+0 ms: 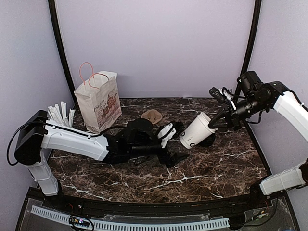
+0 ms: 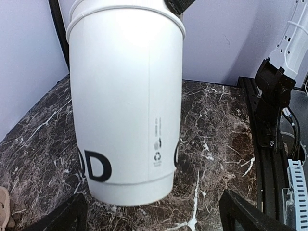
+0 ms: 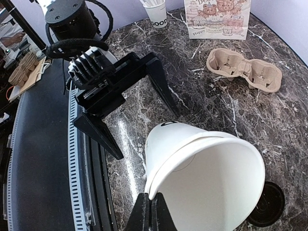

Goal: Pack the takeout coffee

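**Desk:** What do you have on screen?

**Me:** Lilac walls (image 1: 154, 43) on every side, and a dark, white-veined marble table (image 1: 231, 163) under both arms.

**Desk:** Where's the coffee?

**Me:** The takeout coffee cup (image 1: 196, 131) is a little right of the table's middle. It's tipped over, with the rim towards the right edge and the base towards the left. Its mouth is uncovered. The black lid (image 1: 210, 141) lies flat on the table just under the cup, and I can't tell whether the two touch.

**Desk:** Who's got hold of it?

**Me:** The right gripper (image 1: 215, 124). On my right wrist feed its jaws are pinched together on the cup's rim.

**Desk:** And the left?

**Me:** The left arm lies low across the table. The left gripper (image 1: 177, 143) has its jaws spread wide, one on each side of the cup's base and clear of it.

**Desk:** What about the bag?

**Me:** The paper bag (image 1: 98, 103) stands upright near the far left corner. A white cup of wrapped straws (image 1: 61, 114) sits beside it at the left edge. A cardboard cup carrier (image 1: 152, 115) sits near the far edge, about midway along.
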`<state>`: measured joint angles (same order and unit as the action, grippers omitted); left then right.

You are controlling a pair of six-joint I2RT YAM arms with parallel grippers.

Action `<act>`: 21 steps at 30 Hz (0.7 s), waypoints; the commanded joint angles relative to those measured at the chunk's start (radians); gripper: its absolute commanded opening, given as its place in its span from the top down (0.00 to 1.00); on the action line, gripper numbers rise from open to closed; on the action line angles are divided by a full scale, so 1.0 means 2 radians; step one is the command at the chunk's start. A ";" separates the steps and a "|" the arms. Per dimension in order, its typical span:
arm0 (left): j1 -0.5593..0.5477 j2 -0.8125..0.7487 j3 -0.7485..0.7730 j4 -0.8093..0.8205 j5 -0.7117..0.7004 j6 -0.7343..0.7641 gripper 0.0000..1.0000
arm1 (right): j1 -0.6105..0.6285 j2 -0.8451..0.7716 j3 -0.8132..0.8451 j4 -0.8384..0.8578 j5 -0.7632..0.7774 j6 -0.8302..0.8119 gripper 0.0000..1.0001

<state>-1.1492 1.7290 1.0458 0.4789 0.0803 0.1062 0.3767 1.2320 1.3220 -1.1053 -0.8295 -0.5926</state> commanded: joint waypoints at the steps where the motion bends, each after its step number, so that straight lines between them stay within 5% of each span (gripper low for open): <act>1: 0.000 0.021 0.040 0.028 0.013 -0.006 0.01 | -0.002 -0.012 0.003 -0.006 -0.020 -0.004 1.00; 21: 0.013 0.063 0.084 -0.033 -0.006 -0.050 0.09 | -0.002 -0.023 0.001 -0.010 -0.013 -0.011 1.00</act>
<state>-1.1412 1.8618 1.1961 0.4526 0.0738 0.0517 0.3767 1.1988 1.3220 -1.1263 -0.8406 -0.6014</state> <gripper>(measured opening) 0.927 0.015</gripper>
